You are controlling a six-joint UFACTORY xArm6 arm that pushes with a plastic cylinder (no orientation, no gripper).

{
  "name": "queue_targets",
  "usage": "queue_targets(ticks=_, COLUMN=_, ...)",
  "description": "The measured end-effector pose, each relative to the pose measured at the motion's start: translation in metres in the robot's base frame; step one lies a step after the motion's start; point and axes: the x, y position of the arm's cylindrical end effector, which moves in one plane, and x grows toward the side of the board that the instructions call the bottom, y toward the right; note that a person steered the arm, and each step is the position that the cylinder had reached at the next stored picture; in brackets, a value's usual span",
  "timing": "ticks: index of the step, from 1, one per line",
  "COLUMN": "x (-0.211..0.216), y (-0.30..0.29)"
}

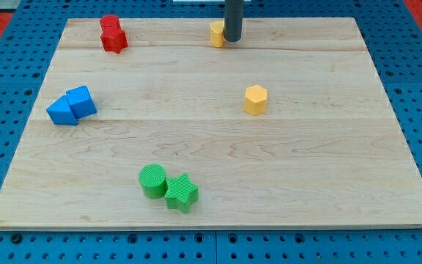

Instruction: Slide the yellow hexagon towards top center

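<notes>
A yellow hexagon block (256,99) stands on the wooden board, right of centre. My tip (232,39) is at the view's top centre, well above the hexagon. It touches the right side of a second yellow block (217,34), which the rod partly hides, so I cannot make out its shape.
Two red blocks (112,34) sit together at the top left. Two blue blocks (72,105) touch each other at the left edge. A green cylinder (152,180) and a green star (182,193) touch near the bottom centre. The board (328,169) lies on a blue pegboard.
</notes>
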Motion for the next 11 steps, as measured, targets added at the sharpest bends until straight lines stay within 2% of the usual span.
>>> queue_targets(ticks=1, x=0.002, y=0.013)
queue_targets(ticks=2, x=0.040, y=0.024)
queue_targets(ticks=4, x=0.148, y=0.064)
queue_targets(ticks=5, x=0.194, y=0.057)
queue_targets(ticks=7, x=0.168, y=-0.014)
queue_targets(ticks=9, x=0.149, y=0.006)
queue_targets(ticks=11, x=0.129, y=0.001)
